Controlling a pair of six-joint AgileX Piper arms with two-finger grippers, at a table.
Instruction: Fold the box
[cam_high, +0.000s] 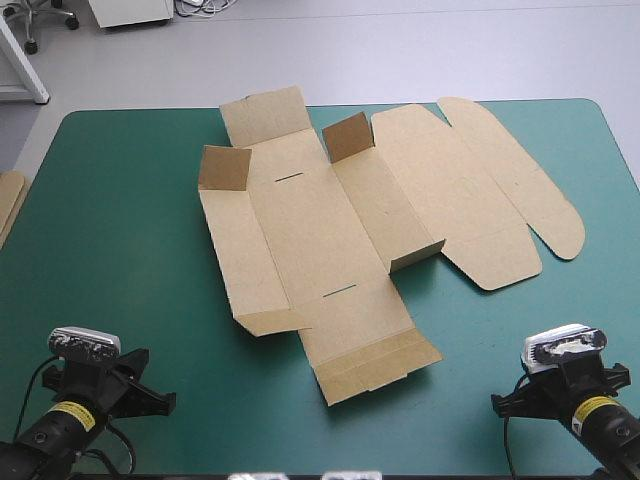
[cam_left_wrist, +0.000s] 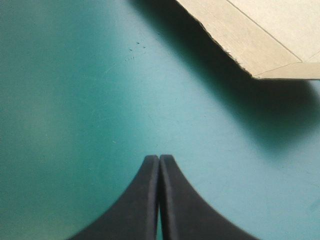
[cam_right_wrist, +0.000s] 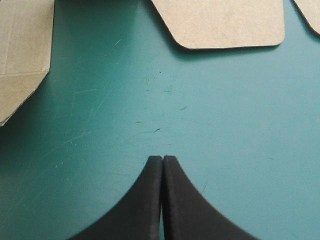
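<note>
While the left gripper (cam_left_wrist: 159, 157) and right gripper (cam_right_wrist: 163, 158) sit pinched together and empty, the box (cam_high: 330, 230) lies mostly flat in the middle of the table (cam_high: 120, 220), likely light, stiff board, best taken by a free outer edge.

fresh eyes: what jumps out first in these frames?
First the brown box: a cut sheet spread mostly flat across the middle of the teal-green cover, with two small flaps standing up on its far side. Then the left hand and the right hand, both shut and empty over bare cover on the table's near side, short of the board.
</note>
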